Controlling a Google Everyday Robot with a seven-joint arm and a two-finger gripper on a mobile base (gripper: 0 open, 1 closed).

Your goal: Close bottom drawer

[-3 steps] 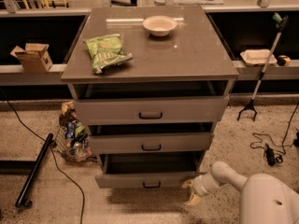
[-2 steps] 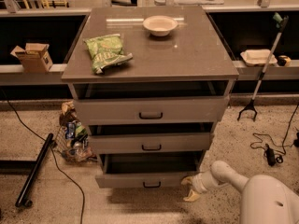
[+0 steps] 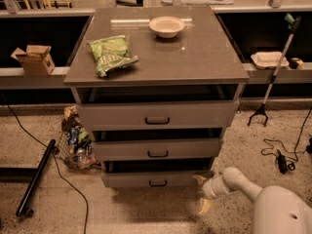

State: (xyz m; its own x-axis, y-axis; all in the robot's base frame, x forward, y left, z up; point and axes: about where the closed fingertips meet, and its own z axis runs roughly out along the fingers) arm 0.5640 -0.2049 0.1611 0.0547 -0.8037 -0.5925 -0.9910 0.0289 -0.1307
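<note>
The bottom drawer (image 3: 146,179) is the lowest of three in the grey cabinet (image 3: 156,57). It has a shallow grey front and a small dark bar handle (image 3: 157,183), and it stands out only a little, with a dark gap above it. My gripper (image 3: 201,193) is low on the floor side, at the right end of the drawer front. Its tan fingers (image 3: 199,179) are spread open and hold nothing. The upper finger touches the drawer front's right corner. The white arm (image 3: 243,184) reaches in from the lower right.
The top drawer (image 3: 157,114) and middle drawer (image 3: 157,148) also stand slightly out. A green chip bag (image 3: 110,54) and a white bowl (image 3: 166,26) lie on the cabinet top. A basket of cans (image 3: 75,145), a black pole (image 3: 36,177) and cables lie on the floor at the left. A grabber tool (image 3: 273,77) leans at the right.
The bottom drawer has slid inward towards the cabinet. My gripper has moved with it, up and towards the cabinet, at the drawer front's right end.
</note>
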